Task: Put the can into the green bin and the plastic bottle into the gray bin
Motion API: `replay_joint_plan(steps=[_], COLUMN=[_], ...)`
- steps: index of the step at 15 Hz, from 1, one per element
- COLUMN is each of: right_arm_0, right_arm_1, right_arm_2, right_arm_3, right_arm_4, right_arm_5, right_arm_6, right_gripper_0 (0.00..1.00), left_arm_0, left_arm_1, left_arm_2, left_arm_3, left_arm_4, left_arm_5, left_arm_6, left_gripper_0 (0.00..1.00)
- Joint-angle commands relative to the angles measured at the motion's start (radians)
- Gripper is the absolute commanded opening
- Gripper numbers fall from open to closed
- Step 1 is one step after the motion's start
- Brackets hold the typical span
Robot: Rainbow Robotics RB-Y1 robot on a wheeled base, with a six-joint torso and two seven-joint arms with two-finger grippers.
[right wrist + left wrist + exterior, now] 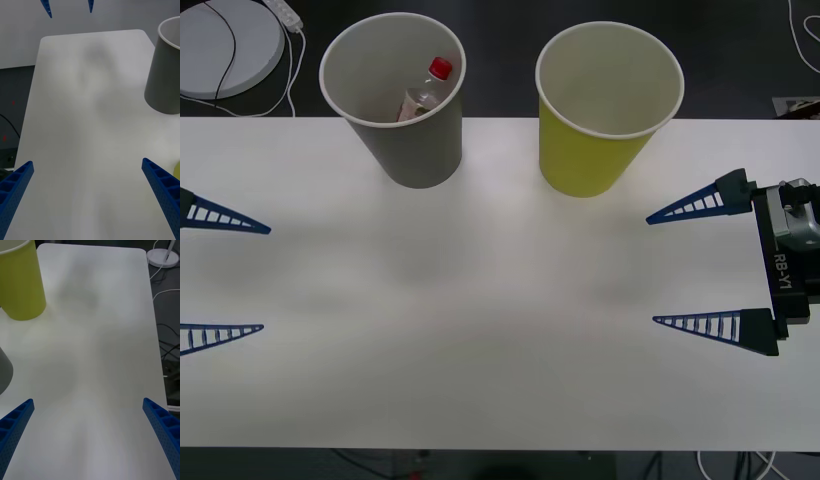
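The gray bin (pixel 415 150) stands at the table's far left of centre. The plastic bottle (pixel 427 90), with its red cap up, leans inside it. To its right stands the green bin (pixel 590 160); what I see of its inside is white and bare. The can is out of view. My left gripper (pixel 266 279) hangs open at the table's left edge, holding nothing. Over the right side my right gripper (pixel 650 270) is open too. In the wrist views the right gripper (pixel 87 161) faces the gray bin (pixel 165 75), and the left gripper (pixel 87 400) faces the green bin (pixel 20 281).
The white table (pixel 500 380) stretches between the two grippers. A round white base (pixel 225 45) with cables lies on the dark floor beyond the far left corner. Cables also run on the floor past the table's right edge (pixel 165 337).
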State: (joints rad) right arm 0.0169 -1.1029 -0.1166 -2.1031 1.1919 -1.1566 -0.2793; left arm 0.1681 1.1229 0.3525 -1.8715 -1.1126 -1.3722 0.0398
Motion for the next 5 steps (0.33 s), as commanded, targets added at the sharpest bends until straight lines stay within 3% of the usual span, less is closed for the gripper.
replay_joint_plan(steps=[1,5], right_arm_0=[0.0,0.0], right_arm_1=[0.0,0.0], right_arm_2=[0.0,0.0], right_arm_3=[0.0,0.0], right_arm_4=[0.0,0.0], right_arm_5=[0.0,0.0], right_arm_6=[0.0,0.0], right_gripper_0=[1.0,1.0], left_arm_0=[0.001,-0.001], left_arm_1=[0.0,0.0], left_arm_2=[0.0,0.0], left_arm_3=[0.0,0.003], left_arm_4=[-0.003,-0.004], left_arm_5=[0.001,0.002], left_arm_6=[-0.006,-0.005], left_gripper_0=[1.0,1.0])
